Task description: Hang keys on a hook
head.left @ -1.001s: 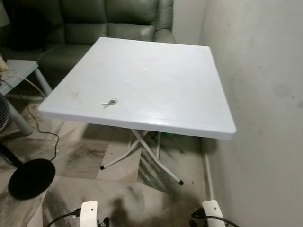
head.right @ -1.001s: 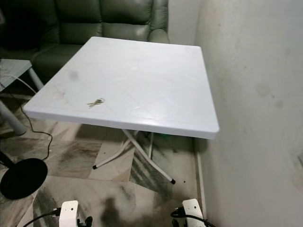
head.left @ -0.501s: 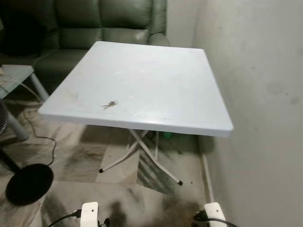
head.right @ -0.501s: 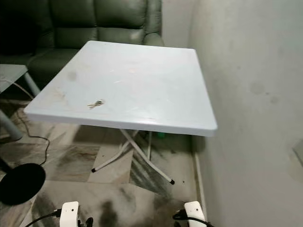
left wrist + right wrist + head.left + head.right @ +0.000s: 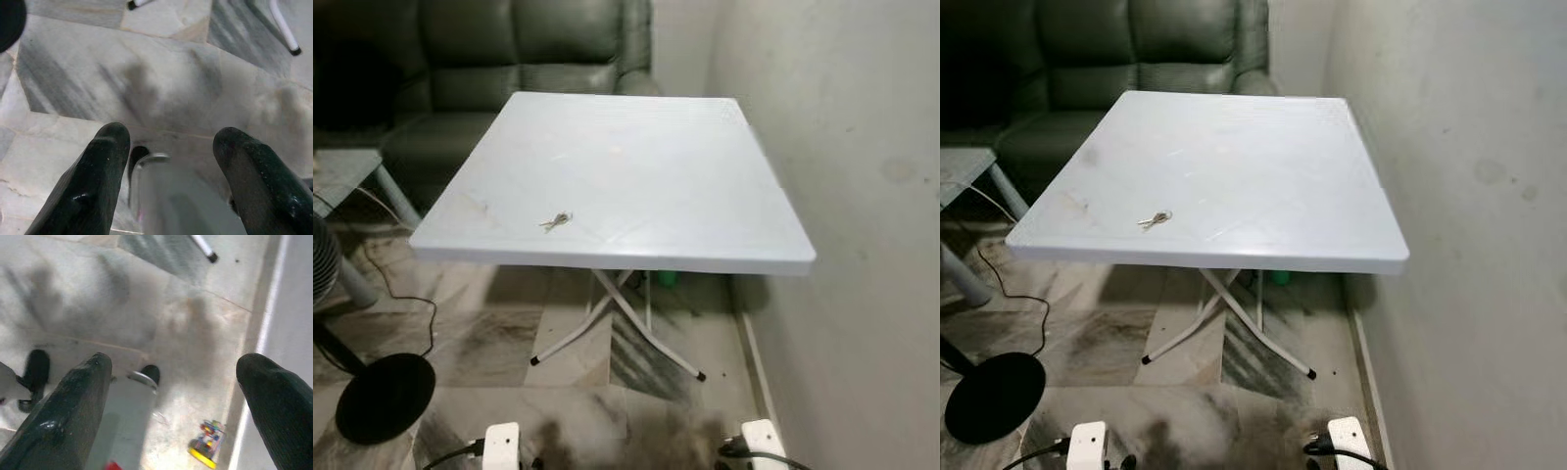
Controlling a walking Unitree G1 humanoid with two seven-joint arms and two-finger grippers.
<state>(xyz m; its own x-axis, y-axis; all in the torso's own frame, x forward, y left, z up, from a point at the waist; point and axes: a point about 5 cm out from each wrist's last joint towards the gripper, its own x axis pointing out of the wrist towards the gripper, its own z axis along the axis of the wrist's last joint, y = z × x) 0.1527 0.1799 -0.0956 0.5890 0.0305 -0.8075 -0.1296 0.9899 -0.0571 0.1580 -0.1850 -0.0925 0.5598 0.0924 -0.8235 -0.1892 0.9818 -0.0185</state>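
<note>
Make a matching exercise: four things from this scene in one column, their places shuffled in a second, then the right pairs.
Things:
1. keys
2. sofa
3. fan base
4. wall

Places:
A. on the floor, left of the table
B. along the table's right side
C. on the table, near its front edge
D. behind the table

Pairs: 1-C, 2-D, 3-A, 4-B

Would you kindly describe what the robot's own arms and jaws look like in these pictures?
Each arm shows in the head views as a white, rounded block with a black cable: left arm, right arm. In the wrist views, the left gripper and right gripper each have two thick, glossy black fingers with rounded tips.
</note>
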